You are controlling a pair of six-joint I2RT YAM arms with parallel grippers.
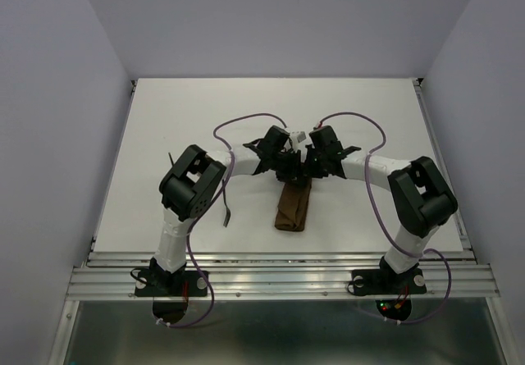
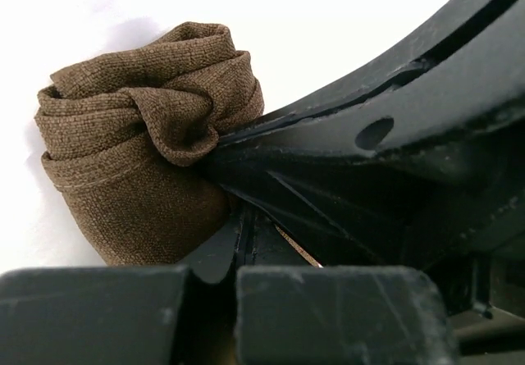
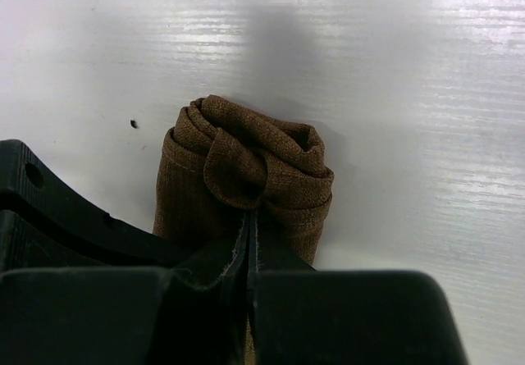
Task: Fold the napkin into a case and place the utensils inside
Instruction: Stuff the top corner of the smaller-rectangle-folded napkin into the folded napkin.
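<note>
Napkin [image 1: 293,211], dark brown and plain, lies folded into a narrow pouch on the white table [image 1: 164,119], just nearer than the middle of it, its length running away from the arm bases with a slight tilt to the right at the far end. That far end is where both arms meet: they reach inward from either side, and their black wrists crowd together above the cloth's upper edge, hiding it in the top view. In the right wrist view the right gripper [image 3: 250,227] has its jaws pressed tight together, and a small fold of the napkin's bunched, rolled end is nipped between their tips. The left wrist view confirms this from the side, with the right fingers' point biting into a gathered pucker of fabric. The left gripper [image 2: 238,254] is also fully closed, its two fingers meeting along a thin seam right at the lower edge of the same bunched end. The tips touch the cloth, but whether any of it is caught between them cannot be told. The end of the napkin shows several soft layers curled over one another, with a stitched hem along one side. One utensil [image 1: 227,216], a thin dark strip, lies on the table just beside the left arm's elbow, well apart from the napkin and outside it. Purple cables [image 1: 238,123] loop over both forearms.
</note>
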